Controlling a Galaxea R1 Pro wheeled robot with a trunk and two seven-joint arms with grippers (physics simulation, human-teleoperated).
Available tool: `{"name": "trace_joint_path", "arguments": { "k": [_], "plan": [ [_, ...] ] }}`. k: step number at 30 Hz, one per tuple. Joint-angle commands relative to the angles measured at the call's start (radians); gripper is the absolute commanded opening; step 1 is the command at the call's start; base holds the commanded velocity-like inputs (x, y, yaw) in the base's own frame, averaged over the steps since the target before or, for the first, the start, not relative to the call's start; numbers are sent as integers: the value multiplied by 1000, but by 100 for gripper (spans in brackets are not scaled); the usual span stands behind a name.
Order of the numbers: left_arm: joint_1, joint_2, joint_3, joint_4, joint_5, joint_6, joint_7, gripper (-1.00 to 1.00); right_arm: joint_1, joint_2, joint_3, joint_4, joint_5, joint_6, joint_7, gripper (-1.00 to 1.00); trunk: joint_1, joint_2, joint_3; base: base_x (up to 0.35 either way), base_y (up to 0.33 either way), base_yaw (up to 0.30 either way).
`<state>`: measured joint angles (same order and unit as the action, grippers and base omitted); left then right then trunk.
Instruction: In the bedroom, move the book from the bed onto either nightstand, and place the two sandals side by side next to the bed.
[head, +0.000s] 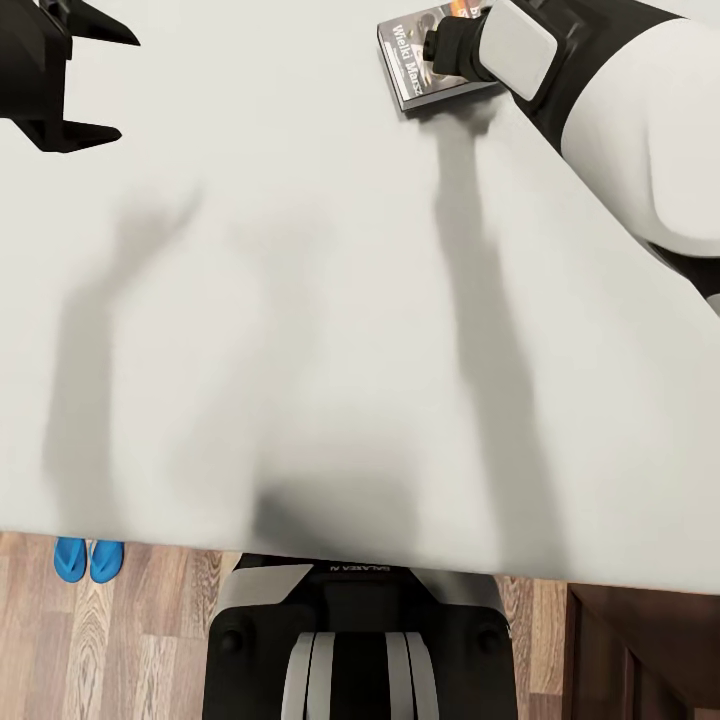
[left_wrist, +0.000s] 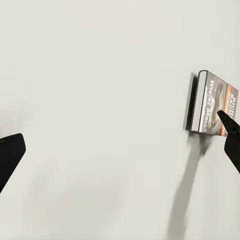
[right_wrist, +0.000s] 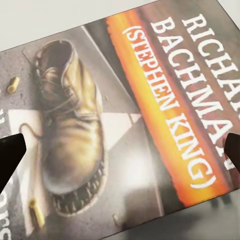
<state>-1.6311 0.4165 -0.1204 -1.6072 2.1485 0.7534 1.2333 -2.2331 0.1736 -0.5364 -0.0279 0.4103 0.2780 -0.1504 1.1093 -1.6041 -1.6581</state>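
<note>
While the right claw (head: 440, 45) hangs spread just above the dark grey orange-banded paperback book (head: 420, 62) on the pale mattress bed (head: 300, 300), arm reaching forward; left claw (head: 85, 80) hovers released.

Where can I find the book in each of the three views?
Head view: the book lies at the top, right of centre, on the bed, partly under the right gripper.
Left wrist view: at the right edge.
Right wrist view: its cover spans nearly the whole picture.
Shared landmark: the cover's orange band.

Bed (head: 300, 300) w/ book (head: 415, 72) flat; sandals (head: 88, 560) on floor (head: 150, 640).
</note>
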Motion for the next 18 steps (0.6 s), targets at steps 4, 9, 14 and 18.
{"name": "trace_joint_path", "arguments": {
  "k": [4, 9, 14, 18],
  "plan": [
    [-1, 1, -1, 0, 5, 6, 8, 100, 10, 1, -31, 2, 7, 6, -3, 100, 0, 0, -1, -29, -1, 0],
    [-1, 1, 0, 0, 6, 6, 8, 100, 10, 1, -31, 2, 7, 6, -3, 100, 0, 0, -1, -206, -37, 0],
    [-1, 0, 0, 0, 6, 6, 8, 100, 9, 1, -30, 1, 7, 8, -3, 100, 0, 0, -1, -234, -34, 0],
    [-1, -1, 0, 0, 5, 6, 8, 100, 6, 1, -30, 1, 7, 8, -3, 100, 0, 0, -1, -93, -12, 0]
  ]
}}
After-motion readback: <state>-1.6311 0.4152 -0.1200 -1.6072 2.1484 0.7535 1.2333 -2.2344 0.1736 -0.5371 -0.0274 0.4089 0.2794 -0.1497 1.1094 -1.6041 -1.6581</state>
